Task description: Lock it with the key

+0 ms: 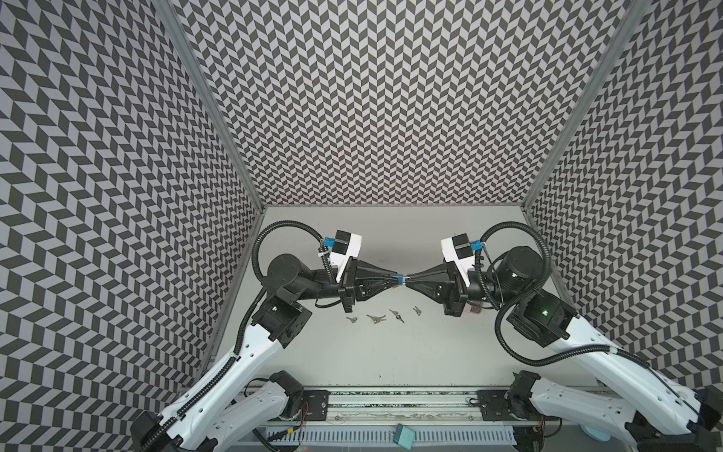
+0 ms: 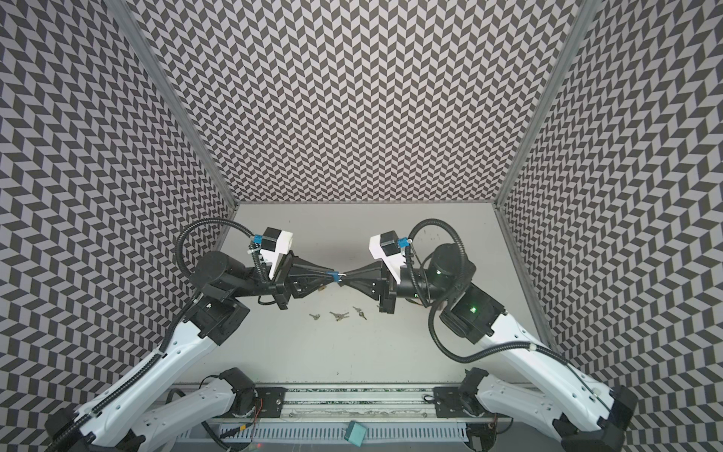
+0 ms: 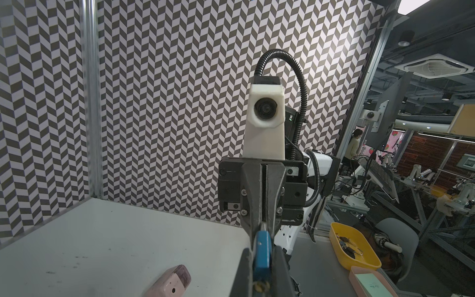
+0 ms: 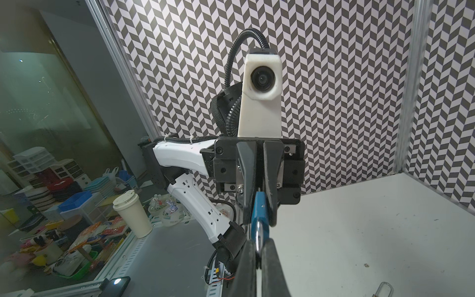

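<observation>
Left gripper (image 1: 396, 279) is pinching the blue padlock (image 3: 262, 253), right gripper (image 1: 410, 279) clamped on its shackle (image 1: 406, 278), so I'd push straight along the shackle, no twisting, till it clicks

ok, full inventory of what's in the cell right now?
white table: one, white, floor of the cell
chevron wall panels: three, black and white, around the table
blue padlock with silver shackle: one, blue, held in mid-air above the table
small metal key sets: four, silver, in a row on the table, nearer than the padlock
pink block with a dark end: one, pink, lying on the table, right of the key sets in a top view
teal square block: one, teal, on the slotted duct at the near edge
left gripper: one, black, shut on the blue padlock's body
right gripper: one, black, shut on its shackle end
</observation>
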Controlling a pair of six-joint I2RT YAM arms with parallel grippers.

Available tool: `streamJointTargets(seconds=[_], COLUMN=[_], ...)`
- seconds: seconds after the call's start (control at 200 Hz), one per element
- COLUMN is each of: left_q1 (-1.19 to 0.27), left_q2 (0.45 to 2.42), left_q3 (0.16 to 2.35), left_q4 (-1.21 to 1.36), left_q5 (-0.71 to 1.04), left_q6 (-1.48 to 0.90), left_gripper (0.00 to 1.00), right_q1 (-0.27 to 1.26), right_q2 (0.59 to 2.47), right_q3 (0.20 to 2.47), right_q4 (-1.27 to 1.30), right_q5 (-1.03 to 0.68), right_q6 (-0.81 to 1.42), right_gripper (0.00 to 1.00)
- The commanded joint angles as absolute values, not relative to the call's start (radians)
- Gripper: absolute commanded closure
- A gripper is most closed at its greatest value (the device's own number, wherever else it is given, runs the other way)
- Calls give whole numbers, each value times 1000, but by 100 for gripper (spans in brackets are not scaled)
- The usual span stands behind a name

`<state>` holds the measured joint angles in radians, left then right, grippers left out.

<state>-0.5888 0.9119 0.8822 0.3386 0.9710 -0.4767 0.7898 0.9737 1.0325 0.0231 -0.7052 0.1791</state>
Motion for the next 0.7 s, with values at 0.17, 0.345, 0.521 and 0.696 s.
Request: streamJointTargets(seconds=[0.17, 0.345, 0.521, 0.696], left_q1=[-575, -530, -524, -528], left_q2=[874, 854, 862, 889], left_q3=[911, 911, 904, 907], left_q4=[277, 210, 239, 289], left_q5=[905, 846, 878, 953], left_q6=[-460, -440, -445, -465], left_gripper=[23, 13, 24, 22], right_q1=[781, 779, 779, 779], right_q2=[931, 906, 903, 912], right_q3=[1044, 1039, 1043, 1044], right_q4=[64, 24, -1, -1], right_q5=[-674, -650, -647, -658], right_q6=[154, 126, 110, 109], right_gripper=[100, 100, 100, 100])
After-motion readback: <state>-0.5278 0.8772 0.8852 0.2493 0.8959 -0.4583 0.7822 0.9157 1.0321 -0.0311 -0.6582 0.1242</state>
